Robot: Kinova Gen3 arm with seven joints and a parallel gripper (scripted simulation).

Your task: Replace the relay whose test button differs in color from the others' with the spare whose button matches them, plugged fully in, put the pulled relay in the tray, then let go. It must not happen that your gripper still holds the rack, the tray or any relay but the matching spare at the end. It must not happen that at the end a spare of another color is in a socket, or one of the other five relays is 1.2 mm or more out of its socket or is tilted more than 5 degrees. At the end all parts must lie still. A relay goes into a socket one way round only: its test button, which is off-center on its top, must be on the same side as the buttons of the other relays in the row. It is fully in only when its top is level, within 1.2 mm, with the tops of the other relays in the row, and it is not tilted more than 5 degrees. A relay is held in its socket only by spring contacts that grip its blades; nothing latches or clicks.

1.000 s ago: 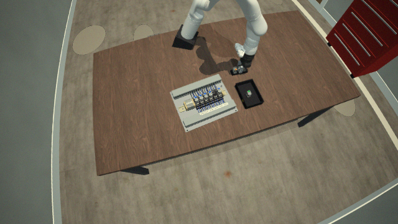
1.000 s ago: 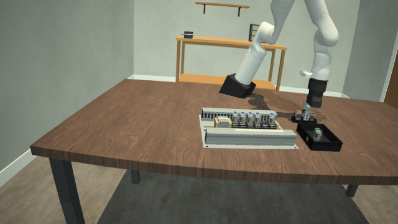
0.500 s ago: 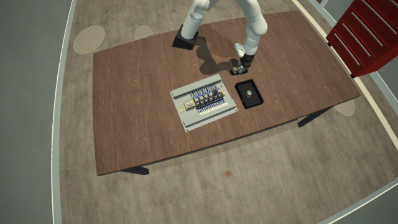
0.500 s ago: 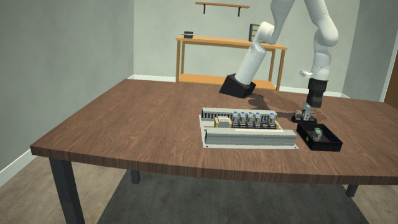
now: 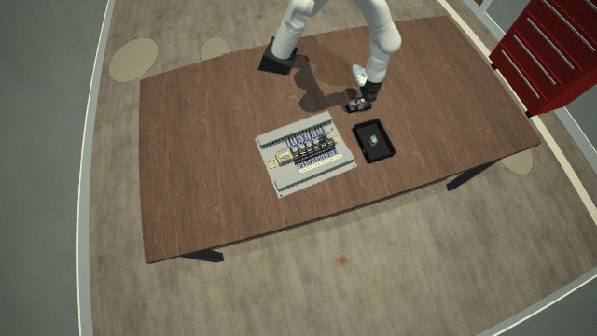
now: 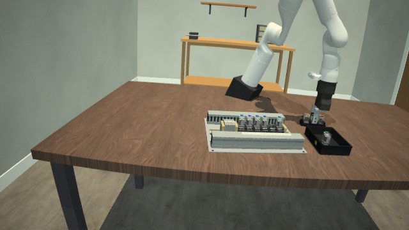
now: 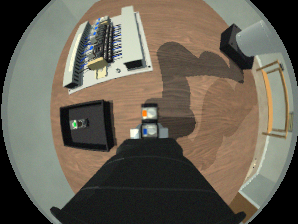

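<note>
The grey panel (image 5: 307, 153) holds a row of relays with blue buttons (image 6: 260, 121); it also shows in the wrist view (image 7: 107, 39). A relay with a green button (image 6: 326, 137) (image 5: 373, 140) lies in the black tray, which the wrist view also shows (image 7: 85, 124). Behind the tray is a small black stand (image 5: 356, 110) with spare relays. My gripper (image 6: 314, 115) reaches straight down onto the stand and is shut on the spare relay with a blue button (image 7: 152, 129). A spare with an orange button (image 7: 149, 113) stands right beside it. My fingertips show on both sides of the blue-button spare.
The arm's black base (image 5: 278, 62) sits at the table's back edge. A red tool cabinet (image 5: 550, 47) stands off the table to the right. A wooden shelf (image 6: 236, 61) stands behind the table.
</note>
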